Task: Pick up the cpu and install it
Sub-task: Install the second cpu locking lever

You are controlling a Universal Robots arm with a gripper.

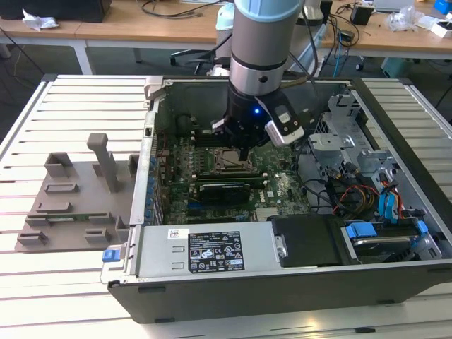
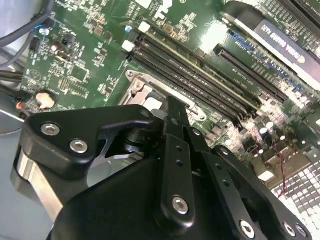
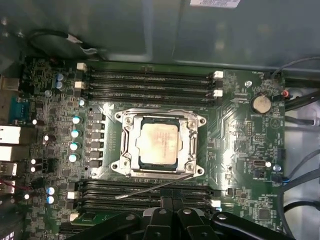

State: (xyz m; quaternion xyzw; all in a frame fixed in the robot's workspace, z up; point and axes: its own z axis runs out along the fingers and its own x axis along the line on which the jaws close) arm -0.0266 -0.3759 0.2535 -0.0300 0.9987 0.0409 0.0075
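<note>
1. The cpu (image 3: 158,141) lies flat inside the square socket frame (image 3: 123,145) on the green motherboard (image 3: 240,145), its pale metal top facing up, as the first wrist view shows.
2. Long dark memory slots (image 3: 150,82) run along two opposite sides of the socket frame; a thin metal lever (image 3: 150,188) lies slanted across the slots on one side.
3. The gripper (image 1: 244,150) hangs straight above the socket in the exterior view, with a gap between its tip and the board. Its black fingers (image 2: 172,145) appear drawn together in the second wrist view, and they are fully closed. Nothing is seen between them.
4. The motherboard sits inside an open computer case (image 1: 212,286) lying on a slatted white table (image 1: 70,113).
5. A grey fixture plate (image 1: 70,201) rests on the table at the exterior view's left of the case.
</note>
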